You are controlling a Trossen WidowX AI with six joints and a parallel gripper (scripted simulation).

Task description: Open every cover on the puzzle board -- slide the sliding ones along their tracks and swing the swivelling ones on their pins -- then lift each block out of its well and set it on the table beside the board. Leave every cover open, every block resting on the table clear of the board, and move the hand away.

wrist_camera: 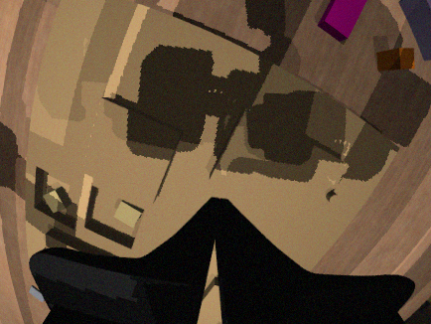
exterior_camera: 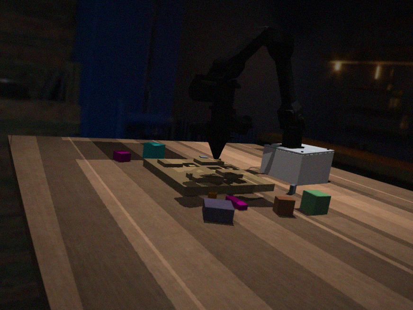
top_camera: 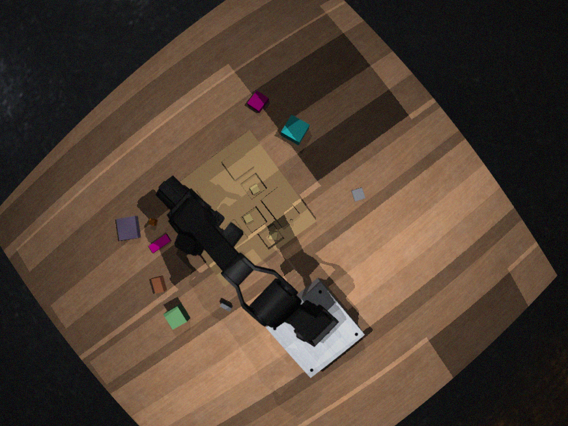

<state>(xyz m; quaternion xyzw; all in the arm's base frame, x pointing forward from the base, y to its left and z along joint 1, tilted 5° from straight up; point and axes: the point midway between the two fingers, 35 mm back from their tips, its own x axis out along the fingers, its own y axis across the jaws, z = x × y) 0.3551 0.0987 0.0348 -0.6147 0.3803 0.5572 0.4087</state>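
On the surface (top_camera: 403, 293) (exterior_camera: 133, 267), the puzzle board (top_camera: 293, 183) (exterior_camera: 233, 189) (wrist_camera: 278, 224) is lying before the arm's base (top_camera: 311, 362) (exterior_camera: 300, 170). In the top view, two blocks are sitting beyond the board, one is lying to its right, and six are lying to its left and lower left.

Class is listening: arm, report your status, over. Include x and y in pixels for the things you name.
Hand (exterior_camera: 216, 158) (wrist_camera: 216, 206) shut, nothing held. Puzzle board (top_camera: 249, 142) (exterior_camera: 233, 190) (wrist_camera: 278, 239) below; blocks visible in open wells. Shadows obscure some of it.
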